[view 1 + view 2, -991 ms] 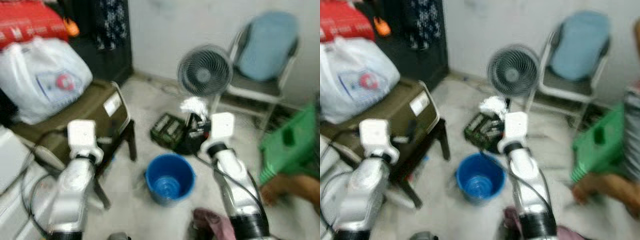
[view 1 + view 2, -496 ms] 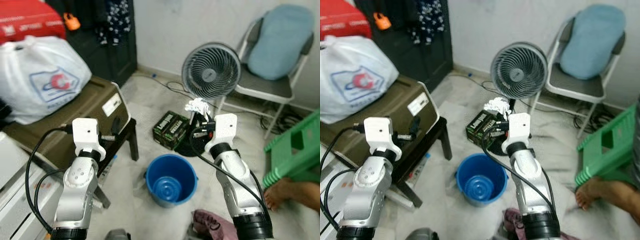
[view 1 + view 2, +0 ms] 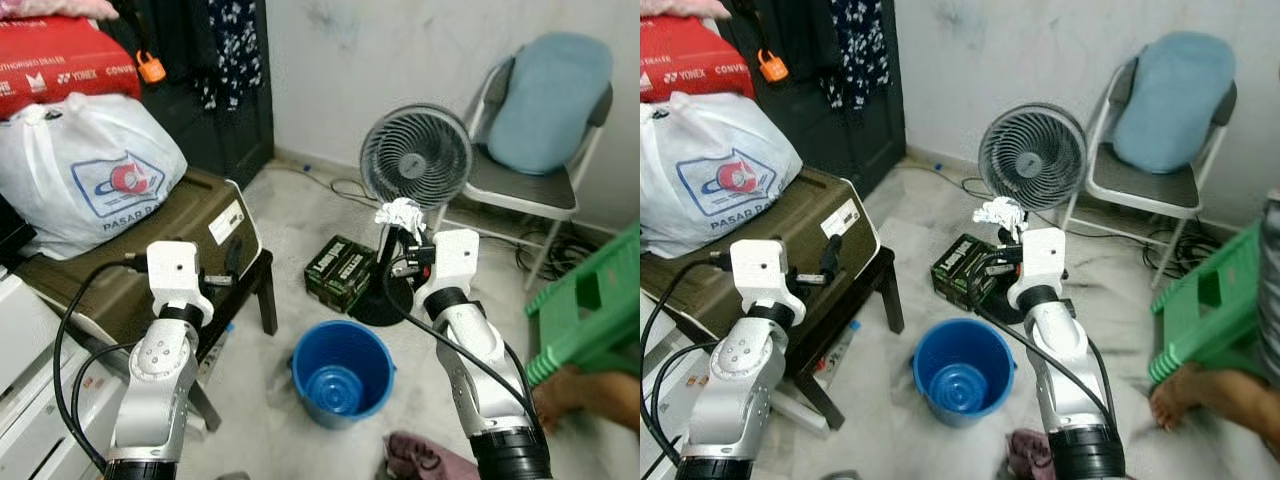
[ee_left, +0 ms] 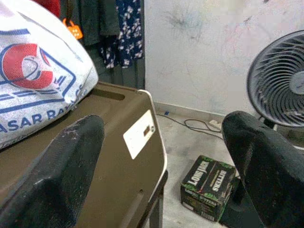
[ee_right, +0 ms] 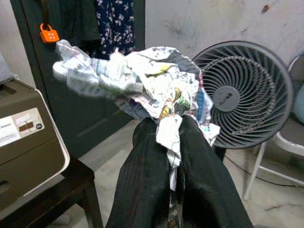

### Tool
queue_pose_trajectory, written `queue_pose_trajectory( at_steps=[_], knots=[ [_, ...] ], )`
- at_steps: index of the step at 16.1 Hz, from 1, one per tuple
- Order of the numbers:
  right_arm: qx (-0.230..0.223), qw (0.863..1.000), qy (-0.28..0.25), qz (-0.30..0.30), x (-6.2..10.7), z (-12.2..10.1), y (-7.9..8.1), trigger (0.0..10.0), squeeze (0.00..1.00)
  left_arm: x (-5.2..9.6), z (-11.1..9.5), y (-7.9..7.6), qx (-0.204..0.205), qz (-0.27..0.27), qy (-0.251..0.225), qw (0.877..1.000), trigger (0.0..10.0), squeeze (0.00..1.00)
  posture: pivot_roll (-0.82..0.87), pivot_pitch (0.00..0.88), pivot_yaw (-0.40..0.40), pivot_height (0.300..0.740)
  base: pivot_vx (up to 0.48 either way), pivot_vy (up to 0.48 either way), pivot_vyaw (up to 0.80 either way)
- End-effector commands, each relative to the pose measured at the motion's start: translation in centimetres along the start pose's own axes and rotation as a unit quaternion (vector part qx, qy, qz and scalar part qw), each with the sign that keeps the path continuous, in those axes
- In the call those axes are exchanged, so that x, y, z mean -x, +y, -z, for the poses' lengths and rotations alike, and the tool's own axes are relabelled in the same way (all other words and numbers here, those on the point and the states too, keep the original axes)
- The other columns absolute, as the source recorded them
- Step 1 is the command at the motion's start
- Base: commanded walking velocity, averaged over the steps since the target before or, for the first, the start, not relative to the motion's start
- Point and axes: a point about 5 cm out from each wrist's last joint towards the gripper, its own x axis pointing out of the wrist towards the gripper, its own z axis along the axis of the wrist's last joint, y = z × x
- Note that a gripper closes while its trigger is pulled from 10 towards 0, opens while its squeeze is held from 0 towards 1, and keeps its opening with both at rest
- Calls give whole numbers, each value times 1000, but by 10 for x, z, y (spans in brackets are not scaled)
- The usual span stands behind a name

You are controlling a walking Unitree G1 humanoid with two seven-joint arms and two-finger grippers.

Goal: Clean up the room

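A crumpled wad of printed paper (image 5: 142, 80) is pinched between the closed fingers of the right gripper (image 3: 402, 243). The round blue plastic bucket (image 3: 342, 371) stands on the pale floor (image 3: 290, 210) below and slightly left of that gripper, nearer it than the left gripper (image 4: 161, 156), which is held wide and empty. Beyond are a grey fan (image 3: 415, 157) and a folding chair (image 3: 545, 120).

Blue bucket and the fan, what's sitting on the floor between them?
Between the blue bucket and fan, the left eye view shows a dark printed carton beside the fan's black base.
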Motion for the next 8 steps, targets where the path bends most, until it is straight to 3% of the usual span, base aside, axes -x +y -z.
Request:
queue_pose_trajectory(
  at_steps=[1,6,8],
  knots=[
    [-3,1000,-4,6,-3,-3,-4,10000,0,-1,-3,1,-3,-2,-4,1000,10000,0,-30,0,-30,740,360,0,0],
    [-3,1000,5,7,-3,-1,-4,10000,0,-2,-2,0,-1,-2,-5,1000,10000,0,-29,0,-32,740,344,0,0],
    [-3,1000,9,11,-4,1,-5,10000,0,-2,0,-1,-1,1,-2,1000,10000,0,-31,0,-30,740,126,0,0]
  ],
)
